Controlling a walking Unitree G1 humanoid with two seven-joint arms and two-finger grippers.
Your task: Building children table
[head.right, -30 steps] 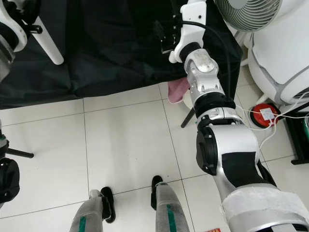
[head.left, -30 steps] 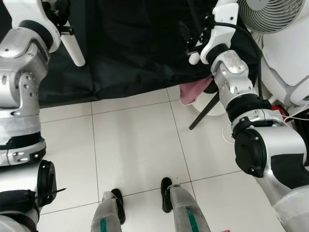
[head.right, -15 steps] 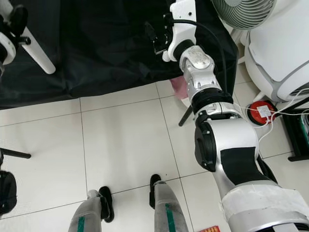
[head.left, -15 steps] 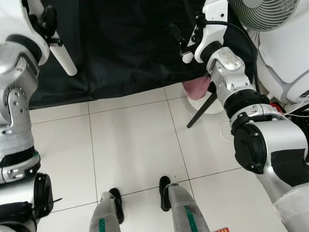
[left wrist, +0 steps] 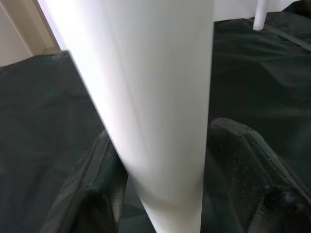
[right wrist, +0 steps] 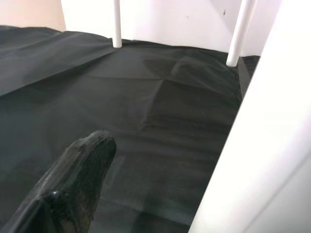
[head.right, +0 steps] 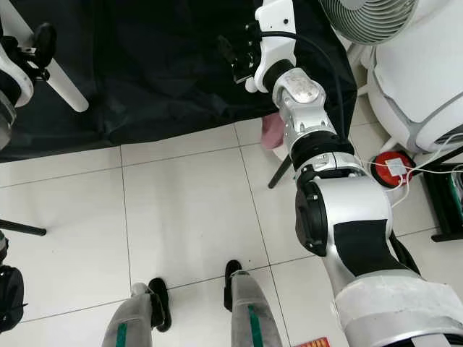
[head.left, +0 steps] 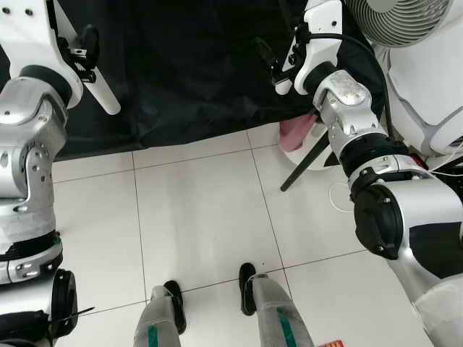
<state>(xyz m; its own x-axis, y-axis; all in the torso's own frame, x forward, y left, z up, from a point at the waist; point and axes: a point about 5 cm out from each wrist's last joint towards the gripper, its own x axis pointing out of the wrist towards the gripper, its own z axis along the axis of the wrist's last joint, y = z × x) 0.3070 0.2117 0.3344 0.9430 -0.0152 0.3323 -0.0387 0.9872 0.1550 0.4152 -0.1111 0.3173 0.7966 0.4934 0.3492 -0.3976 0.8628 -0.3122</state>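
Left eye view: our left gripper (head.left: 81, 56) clamps a white table leg (head.left: 101, 92), long axis slanting down toward the tile floor (head.left: 202, 217) over the black cloth (head.left: 188, 72). Our right gripper (head.left: 271, 61) is raised over the same cloth beside a fan (head.left: 401, 18).

Right eye view: same layout; the leg lies nearer our left arm.

Left wrist view: both fingers (left wrist: 92, 194) press the leg's sides.

Right wrist view: one black finger (right wrist: 73, 189) beside a white leg (right wrist: 262, 145); we judge it not gripped. Two upright legs (right wrist: 116, 24) stand ahead. No containers.
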